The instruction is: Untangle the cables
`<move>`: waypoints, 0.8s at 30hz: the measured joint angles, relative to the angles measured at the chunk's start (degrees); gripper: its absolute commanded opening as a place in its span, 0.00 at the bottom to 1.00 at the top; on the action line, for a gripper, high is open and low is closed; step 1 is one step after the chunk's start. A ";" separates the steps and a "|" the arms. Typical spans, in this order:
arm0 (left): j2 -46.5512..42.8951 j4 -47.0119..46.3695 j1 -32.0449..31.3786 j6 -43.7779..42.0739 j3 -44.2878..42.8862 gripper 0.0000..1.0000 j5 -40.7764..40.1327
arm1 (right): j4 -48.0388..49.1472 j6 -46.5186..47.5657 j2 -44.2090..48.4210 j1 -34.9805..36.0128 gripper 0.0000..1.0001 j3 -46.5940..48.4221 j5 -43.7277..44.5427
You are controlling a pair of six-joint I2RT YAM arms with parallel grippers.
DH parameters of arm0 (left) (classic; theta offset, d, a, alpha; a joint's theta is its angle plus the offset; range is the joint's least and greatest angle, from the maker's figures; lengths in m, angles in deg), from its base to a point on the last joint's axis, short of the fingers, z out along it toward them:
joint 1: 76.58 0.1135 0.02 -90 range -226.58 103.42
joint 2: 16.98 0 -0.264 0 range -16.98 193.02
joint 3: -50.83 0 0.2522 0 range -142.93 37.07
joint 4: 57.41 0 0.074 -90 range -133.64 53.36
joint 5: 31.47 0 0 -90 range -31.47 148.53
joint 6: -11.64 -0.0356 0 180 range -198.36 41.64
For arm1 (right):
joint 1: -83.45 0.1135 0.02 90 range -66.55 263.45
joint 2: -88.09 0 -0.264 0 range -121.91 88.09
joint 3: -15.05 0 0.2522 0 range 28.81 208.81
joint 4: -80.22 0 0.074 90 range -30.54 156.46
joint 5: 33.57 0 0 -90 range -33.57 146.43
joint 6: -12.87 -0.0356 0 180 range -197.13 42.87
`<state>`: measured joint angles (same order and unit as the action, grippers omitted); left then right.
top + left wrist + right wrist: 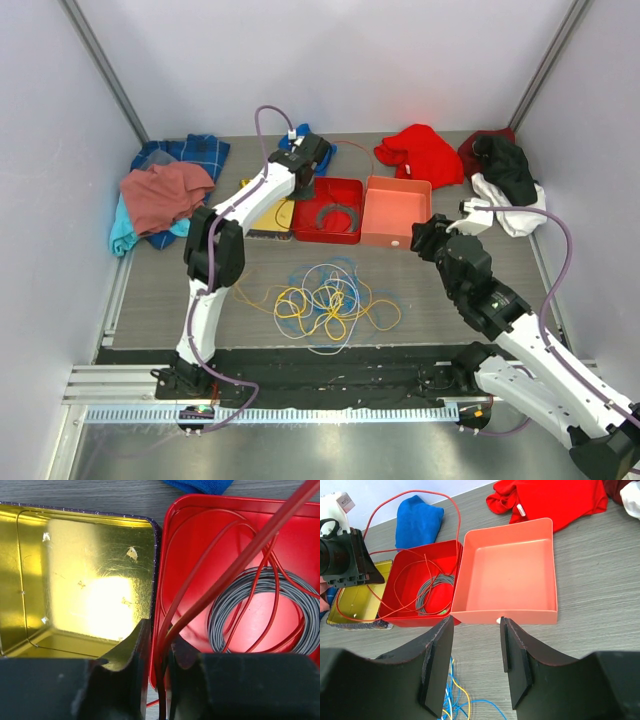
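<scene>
The cables (325, 300) lie in a loose tangle of yellow, blue and white loops on the table in front of the arms; a few of their strands (451, 700) show under my right gripper. A red cable (240, 562) runs out of the red box (300, 235) and arches through the air (410, 495). My left gripper (160, 645) hangs over that box's left edge, its jaws narrowly apart with the red cable's strands pinched between them. My right gripper (476, 630) hovers open and empty in front of the salmon box (470, 565).
A grey wire coil (220, 615) lies in the red box. A gold tin (90, 580) sits to its left, the salmon box (395, 210) to its right. Cloths lie along the back: plaid and pink (165, 190), blue (417, 520), red (425, 150), black and white (510, 175).
</scene>
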<state>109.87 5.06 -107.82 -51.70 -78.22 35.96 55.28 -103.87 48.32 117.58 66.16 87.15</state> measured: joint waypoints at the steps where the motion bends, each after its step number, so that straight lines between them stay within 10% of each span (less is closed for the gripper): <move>1: 0.00 -0.02 -0.09 0.02 0.00 0.36 0.00 | 0.00 -0.09 -0.02 0.00 0.50 -0.09 -0.11; 6: 0.17 1.55 -1.16 -0.31 -3.30 0.58 -0.24 | 0.00 -0.39 -0.02 0.02 0.50 -0.37 -0.28; 14: 0.31 1.84 -4.76 -1.97 -10.91 0.63 -2.32 | 0.02 -0.44 -0.02 0.02 0.50 -0.39 -0.39; 24: -4.83 0.00 -4.48 -1.66 1.05 0.70 -4.92 | 0.50 -0.85 -1.40 0.02 0.50 -0.81 -1.31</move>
<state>105.03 5.06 -112.31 -53.36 -77.17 31.04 55.78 -104.72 46.92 117.60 65.35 85.84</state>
